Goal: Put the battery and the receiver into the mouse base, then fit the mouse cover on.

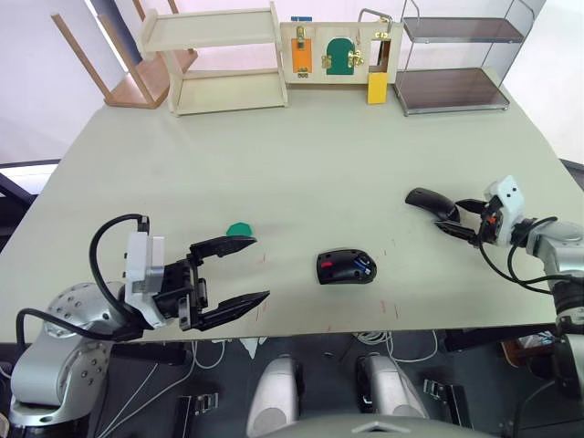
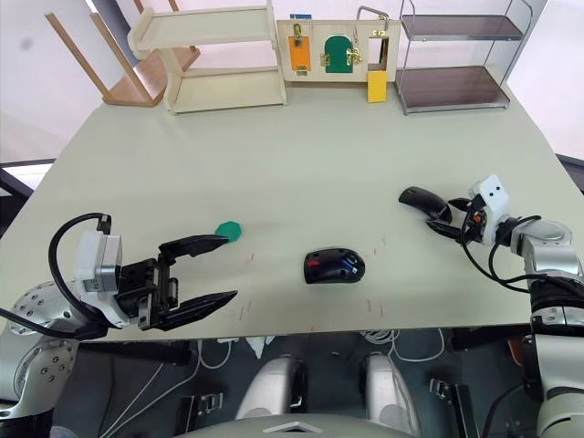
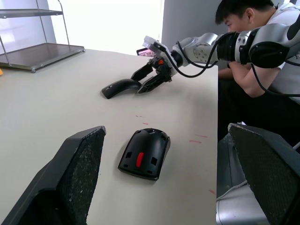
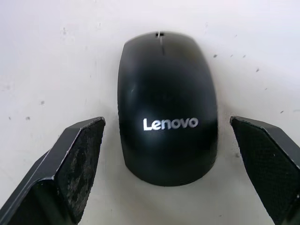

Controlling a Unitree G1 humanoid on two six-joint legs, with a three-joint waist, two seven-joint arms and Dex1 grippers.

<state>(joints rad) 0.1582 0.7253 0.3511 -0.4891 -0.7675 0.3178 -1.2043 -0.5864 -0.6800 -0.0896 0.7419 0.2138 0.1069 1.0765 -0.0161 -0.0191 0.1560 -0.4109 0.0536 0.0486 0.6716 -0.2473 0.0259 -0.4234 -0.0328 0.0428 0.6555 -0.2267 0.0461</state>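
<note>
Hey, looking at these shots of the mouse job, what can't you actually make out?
- Receiver: nothing in the mouse base can be told apart as it in the eye views; too small.
- Battery: a blue speck shows in the base in the eye views; whether it is seated is too small to tell.
- Cover underside: hidden against the table in the right wrist view.
- Green disc: partly covered by a left tool finger.

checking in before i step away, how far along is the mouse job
Done: a blue battery sits in the mouse base; receiver too small to tell. In hand: the open right gripper straddles the mouse cover on the table. Left: fitting it on.
</note>
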